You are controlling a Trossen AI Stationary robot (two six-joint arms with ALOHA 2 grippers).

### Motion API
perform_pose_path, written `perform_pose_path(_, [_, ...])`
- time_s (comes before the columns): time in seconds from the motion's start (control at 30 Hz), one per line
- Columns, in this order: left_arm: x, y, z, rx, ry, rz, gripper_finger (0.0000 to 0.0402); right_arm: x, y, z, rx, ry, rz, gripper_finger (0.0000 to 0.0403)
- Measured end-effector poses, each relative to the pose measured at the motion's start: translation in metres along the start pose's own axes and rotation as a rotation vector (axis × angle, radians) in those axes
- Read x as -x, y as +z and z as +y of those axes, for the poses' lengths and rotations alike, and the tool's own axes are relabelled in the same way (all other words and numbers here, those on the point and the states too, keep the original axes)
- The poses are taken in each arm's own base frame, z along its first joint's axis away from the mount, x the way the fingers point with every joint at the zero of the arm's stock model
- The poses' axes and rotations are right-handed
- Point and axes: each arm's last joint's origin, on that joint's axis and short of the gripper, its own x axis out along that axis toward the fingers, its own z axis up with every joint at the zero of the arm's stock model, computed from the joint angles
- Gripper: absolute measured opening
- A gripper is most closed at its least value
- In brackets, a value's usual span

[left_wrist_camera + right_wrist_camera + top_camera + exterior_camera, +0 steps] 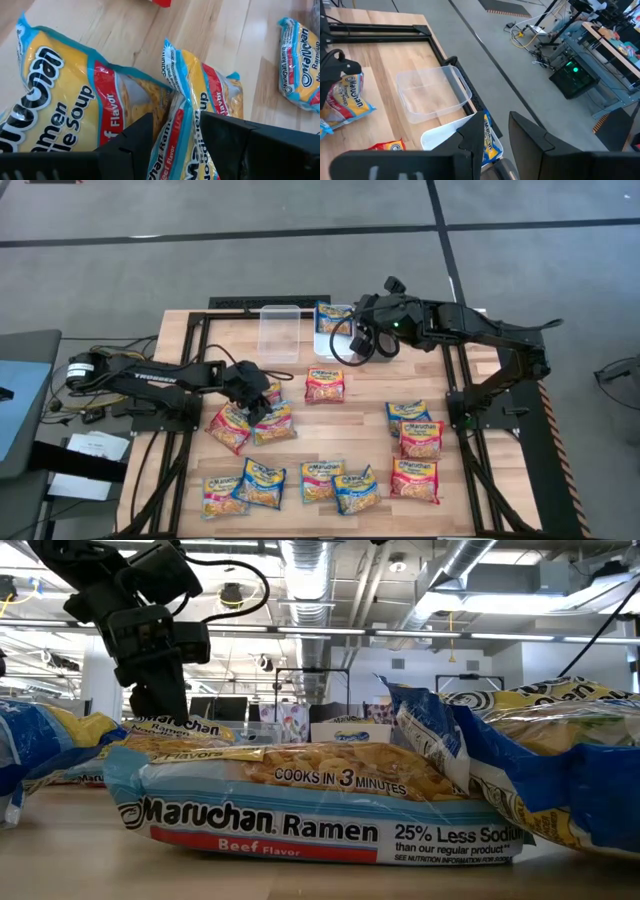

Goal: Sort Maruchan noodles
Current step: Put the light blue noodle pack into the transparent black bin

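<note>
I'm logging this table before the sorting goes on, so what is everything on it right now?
Ramen packets: about twelve, red/pink or blue with yellow; most loose on the table, in a left cluster, a near row and a right group of three.
Packet in the bin: one, blue; in the white bin.
Clear bin: one, clear; far edge of the table, nothing in it.
White bin: one, white; beside the clear bin.
Table: one, light wood with a black frame.
Left gripper: one, dark; down on the left cluster.
Right gripper: one, dark; open, over the white bin.
</note>
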Motion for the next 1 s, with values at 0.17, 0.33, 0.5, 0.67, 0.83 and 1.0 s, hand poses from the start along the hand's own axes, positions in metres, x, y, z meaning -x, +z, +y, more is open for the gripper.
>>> perform_pose_path(0.17, [-0.0005,-0.0020,-0.0030,-0.012,-0.007,0.011,0.0151,-0.0001,-0.0001,0.0001,-0.002,0.000,0.000,0.0114])
perform_pose_path(0.33, [-0.0021,-0.0034,-0.0042,-0.018,0.010,0.015,0.0151,-0.0001,-0.0001,0.0000,-0.015,0.000,0.000,0.0114])
perform_pose_path(0.5, [-0.0051,-0.0042,-0.0033,-0.016,0.021,0.026,0.0151,-0.0001,-0.0001,0.0000,-0.016,0.000,0.000,0.0114])
perform_pose_path(0.67, [-0.0064,-0.0039,-0.0032,0.001,0.021,0.024,0.0145,-0.0002,-0.0002,0.0000,-0.016,-0.001,0.001,0.0114])
perform_pose_path(0.83, [-0.0063,-0.0043,-0.0030,0.001,0.022,0.030,0.0113,-0.0002,-0.0002,0.0000,-0.017,-0.001,0.001,0.0114])
perform_pose_path(1.0, [-0.0063,-0.0043,-0.0031,-0.002,0.020,0.029,0.0069,-0.0002,-0.0002,0.0000,-0.016,-0.001,0.001,0.0114])
